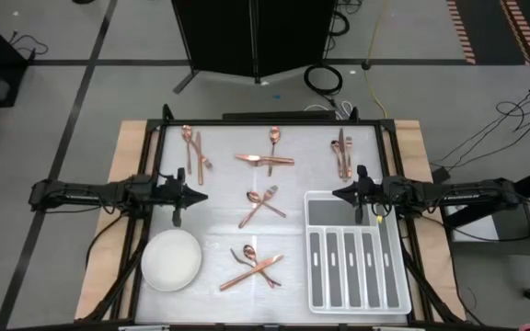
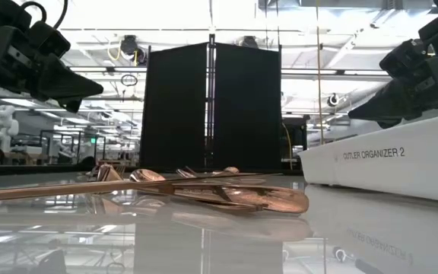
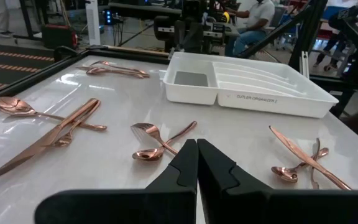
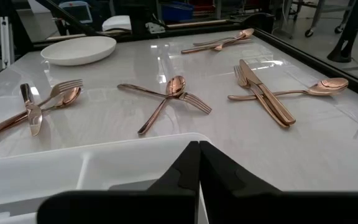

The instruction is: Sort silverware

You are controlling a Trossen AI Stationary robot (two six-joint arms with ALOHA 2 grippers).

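Left hand (image 1: 201,196) closed, empty, right hand (image 1: 336,193) closed, empty, silverware (image 1: 263,204) overlapping, tray (image 1: 355,301) partly hidden.

White table (image 1: 219,239) with silverware (image 1: 263,204) (five clusters), bowl (image 1: 172,260), tray (image 1: 352,267).

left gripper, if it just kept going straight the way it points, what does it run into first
Probably the crossed fork and spoon mid-table if it runs low. Held level, the shut left gripper would likely pass over them and meet the right gripper pointing back at it.
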